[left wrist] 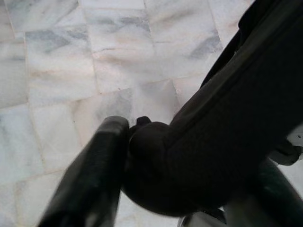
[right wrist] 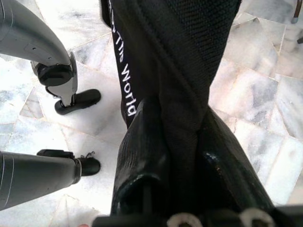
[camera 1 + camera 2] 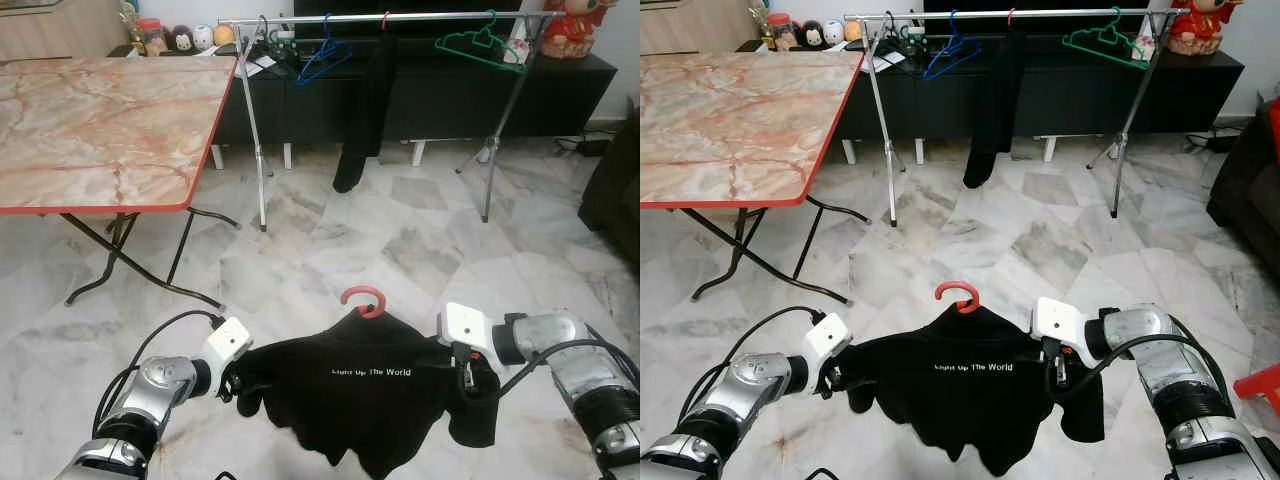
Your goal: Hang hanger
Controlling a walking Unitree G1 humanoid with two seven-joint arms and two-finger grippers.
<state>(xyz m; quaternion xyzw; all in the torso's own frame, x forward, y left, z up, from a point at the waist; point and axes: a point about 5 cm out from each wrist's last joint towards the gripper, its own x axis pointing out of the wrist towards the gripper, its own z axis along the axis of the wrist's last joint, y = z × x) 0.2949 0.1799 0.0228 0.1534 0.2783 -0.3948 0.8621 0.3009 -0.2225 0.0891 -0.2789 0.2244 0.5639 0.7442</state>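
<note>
A black T-shirt with white lettering hangs on a hanger whose red hook sticks up above the collar. I hold it between both arms low over the marble floor. My left gripper is shut on the shirt's left shoulder, the cloth bunched between its fingers. My right gripper is shut on the right shoulder, fabric pinched between its fingers. Ahead stands a metal clothes rail carrying a blue hanger, a green hanger and a black garment.
A folding table with a marble-pattern top and red edge stands at the left. A dark low cabinet runs behind the rail. A dark sofa edges in at the right. Open marble floor lies between me and the rail.
</note>
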